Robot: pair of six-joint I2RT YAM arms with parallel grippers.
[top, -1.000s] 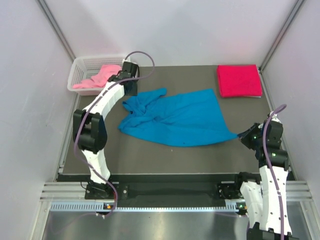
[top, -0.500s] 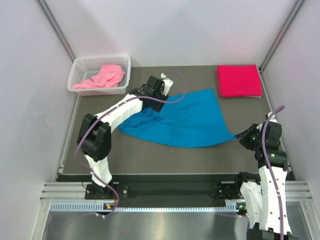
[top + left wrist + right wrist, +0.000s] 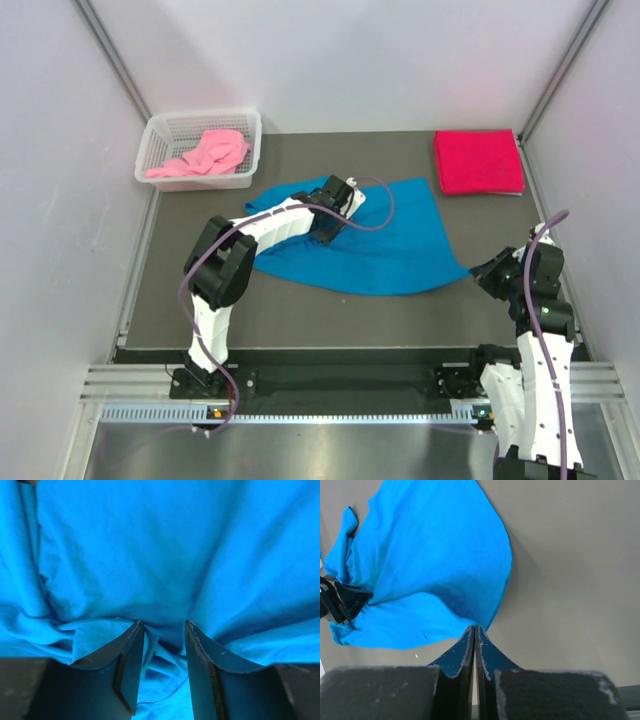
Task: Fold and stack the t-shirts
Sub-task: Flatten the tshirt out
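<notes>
On the table [image 3: 300,310], centre: blue t-shirt [image 3: 400,255] spread, left end crumpled, partly hidden from above by the left arm [image 3: 270,225]. The wrist view shows the left gripper [image 3: 162,627]: jaws parted, straddling a bunched fold. Right gripper [image 3: 474,630] is pinched closed on the shirt's near-right corner. Red t-shirt [image 3: 477,161] folded far right; pink t-shirt [image 3: 205,153] in the basket [image 3: 160,130] far left.

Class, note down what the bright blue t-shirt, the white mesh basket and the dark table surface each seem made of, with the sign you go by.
Bright blue t-shirt: soft matt cloth, probably knit; it wrinkles and bunches in folds. White mesh basket: likely moulded plastic; stiff, even lattice walls. Dark table surface: matt grey mat, perhaps rubber or felt; no shine, hard to tell.
</notes>
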